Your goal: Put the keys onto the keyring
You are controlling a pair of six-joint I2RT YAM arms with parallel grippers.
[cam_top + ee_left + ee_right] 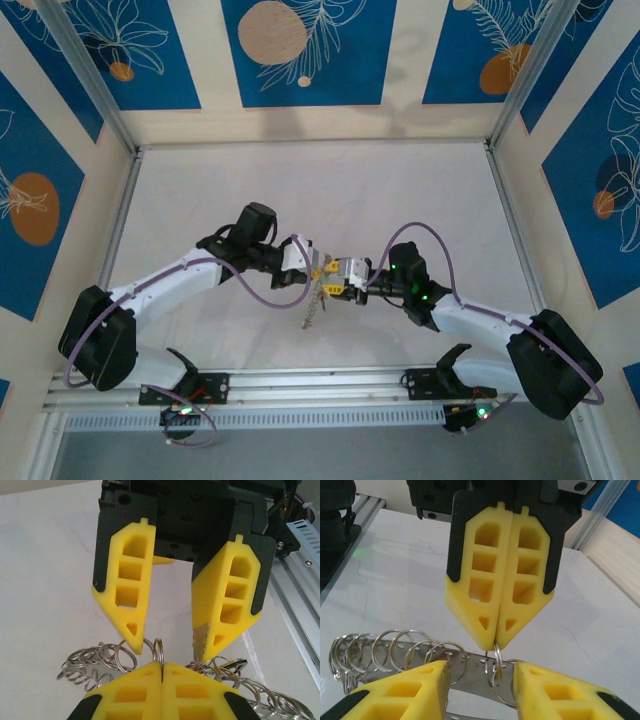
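On the left, the left gripper (pixel 495 641) has its yellow fingers pressed together, pinching the top of a small split keyring (pixel 498 653). It holds the ring upright above the table (pixel 400 200), I'd say to offer it to the other arm. The keyring hangs from a perforated metal strip (pixel 470 672) with a row of similar split rings (pixel 395 647) trailing off it. Facing it tip to tip, the right gripper (pixel 168 650) has its fingers spread either side of the ring and grips nothing. I can't pick out any coloured key heads. The neighbouring rings crowd close and the strip sits just under the fingertips, so there looks to be little room to work.
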